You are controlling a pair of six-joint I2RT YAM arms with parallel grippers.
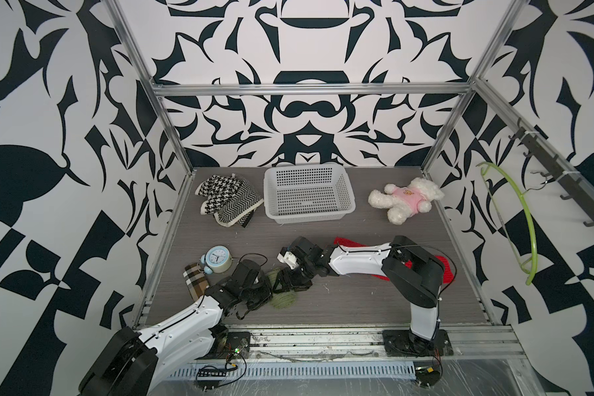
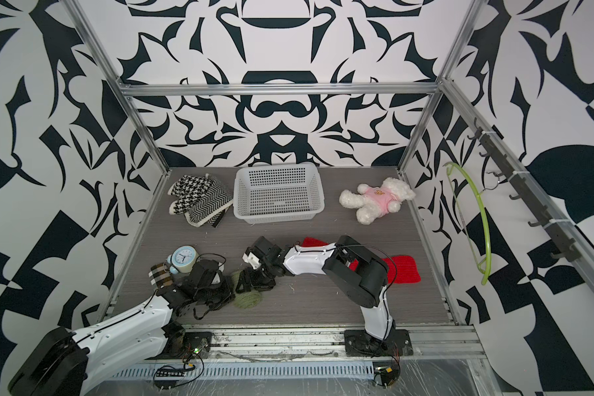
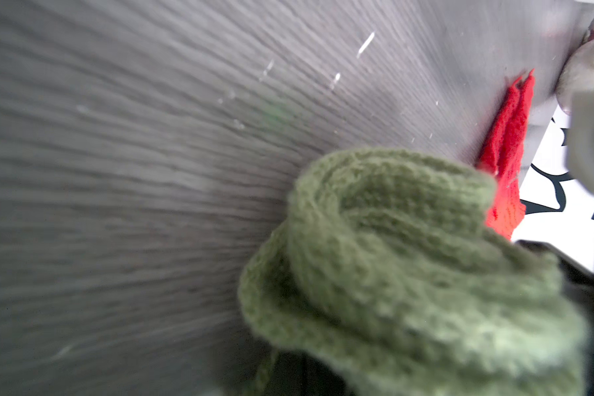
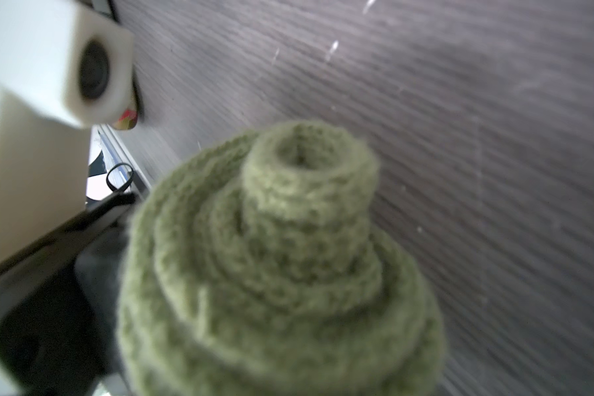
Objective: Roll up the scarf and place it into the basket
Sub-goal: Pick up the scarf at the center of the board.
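Note:
The olive-green knitted scarf point(image 1: 283, 300) point(image 2: 247, 300) is wound into a roll near the table's front left, between my two grippers. My left gripper point(image 1: 270, 284) comes from the left and is shut on the scarf point(image 3: 408, 257), whose outer wrap covers its jaws. From the right, my right gripper point(image 1: 283, 277) is closing on the roll, which pokes out as a stepped cone in the right wrist view point(image 4: 288, 257); the wool hides the fingertips. The white perforated basket point(image 1: 309, 216) point(image 2: 278, 216) stands at the back centre, with nothing in it.
Black-and-white patterned scarves point(image 1: 227, 200) lie left of the basket and a white plush bear point(image 1: 407, 199) to its right. A blue alarm clock point(image 1: 216, 259) and a plaid cloth point(image 1: 194, 277) sit by my left arm. A red knit point(image 1: 446, 271) lies under my right arm.

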